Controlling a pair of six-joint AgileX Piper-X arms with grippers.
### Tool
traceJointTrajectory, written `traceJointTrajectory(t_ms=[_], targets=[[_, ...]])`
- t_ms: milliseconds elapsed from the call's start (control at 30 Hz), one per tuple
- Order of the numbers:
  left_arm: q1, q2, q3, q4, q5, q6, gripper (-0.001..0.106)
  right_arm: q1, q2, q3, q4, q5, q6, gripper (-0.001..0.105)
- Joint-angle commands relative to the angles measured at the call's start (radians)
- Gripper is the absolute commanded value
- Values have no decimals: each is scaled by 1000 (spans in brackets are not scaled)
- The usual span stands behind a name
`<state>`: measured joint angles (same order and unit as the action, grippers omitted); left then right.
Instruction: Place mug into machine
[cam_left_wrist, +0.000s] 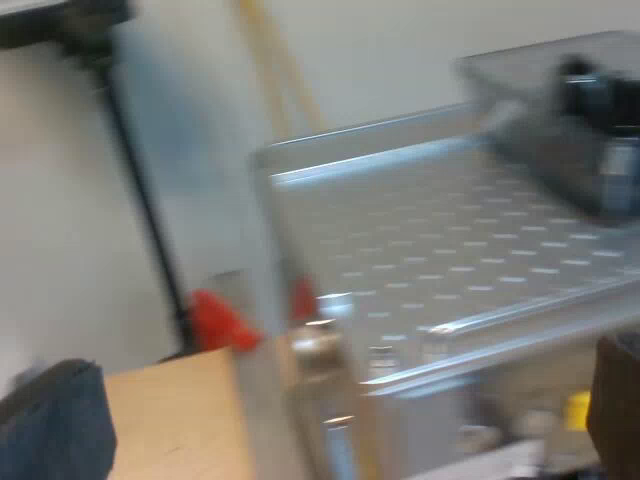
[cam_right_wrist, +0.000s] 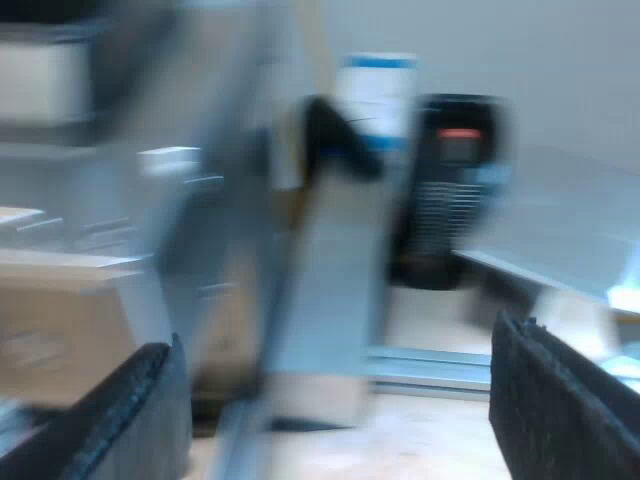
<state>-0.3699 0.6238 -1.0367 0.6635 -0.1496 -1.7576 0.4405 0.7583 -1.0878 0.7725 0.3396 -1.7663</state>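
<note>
Hovering near the silver espresso machine with the perforated steel top (cam_left_wrist: 450, 250), the left gripper (cam_left_wrist: 335, 360) has its black fingers spread wide with nothing between them. A red clamp sits beside the machine, by the pale wooden table (cam_left_wrist: 170, 420). The right gripper (cam_right_wrist: 338, 335) is likewise spread and empty. Where the mug is: cannot tell. Judgement: nothing done yet; grasp, carry and placement all remain.

I see a light wooden table (cam_left_wrist: 165, 415). The espresso machine (cam_left_wrist: 450, 250) stands on it, its metal top perforated.
</note>
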Motion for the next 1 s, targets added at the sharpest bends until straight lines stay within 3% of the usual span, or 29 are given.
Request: traceJointTrajectory(t_ms=[33,200,233,267,633,833,1000], targets=[[72,0,-25,22,-21,-16,98,-125,-71,6,34,-74,-10,65],[141,-6,-28,48,-21,-14,98,-324,-197,53,50,-143,-18,65],[199,-22,-28,134,-19,-11,98,-354,-232,66,56,-143,-18,65],[208,-28,-28,147,-19,-11,98,-363,-252,73,58,-143,-18,65],[211,-242,-25,323,-19,-25,98,-398,-588,171,133,-135,-20,65],[211,-481,59,408,-19,-42,98,-398,-791,208,253,-135,-20,65],[211,-648,118,524,-6,-42,98,-398,-807,197,378,-135,-26,65]])
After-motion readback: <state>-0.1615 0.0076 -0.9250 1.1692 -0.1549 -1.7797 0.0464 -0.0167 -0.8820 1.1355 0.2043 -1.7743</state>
